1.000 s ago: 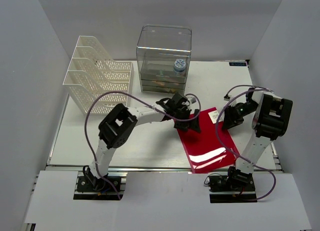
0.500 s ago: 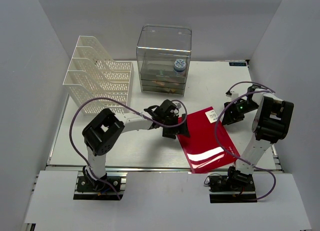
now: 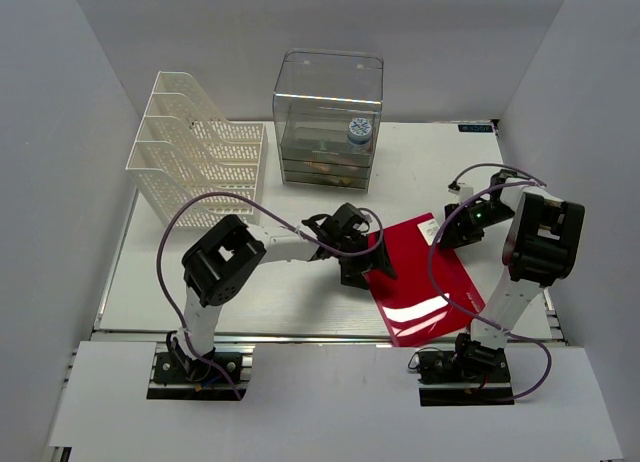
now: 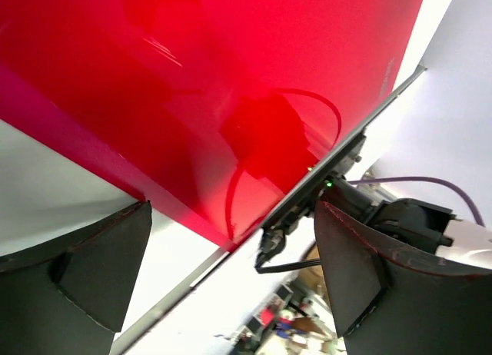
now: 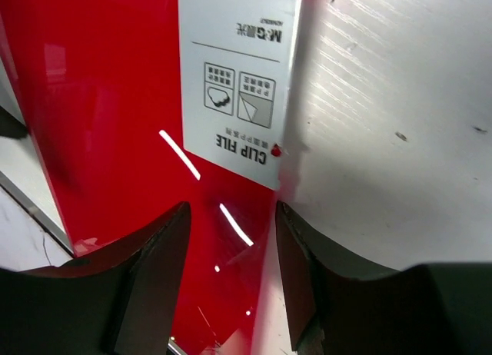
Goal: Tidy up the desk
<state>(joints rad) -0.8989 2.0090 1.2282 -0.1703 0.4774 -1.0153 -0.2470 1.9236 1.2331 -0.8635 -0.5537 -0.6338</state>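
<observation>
You are poising the left pincer [image 3: 372, 267] wide open and the right pincer [image 3: 452, 227] half open at the red folder [image 3: 420, 282], which is lying unfiled on the near right of the table [image 3: 150, 282].

red clip file [image 3: 405, 279] front centre-right | white mesh rack [image 3: 200, 167] back left | clear drawer box [image 3: 328, 102] back centre

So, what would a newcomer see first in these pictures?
The glossy red clip file at the front right of the white desk, with the left gripper at its left edge and the right gripper at its far corner. Behind stand a clear drawer box and a white mesh file rack.
</observation>
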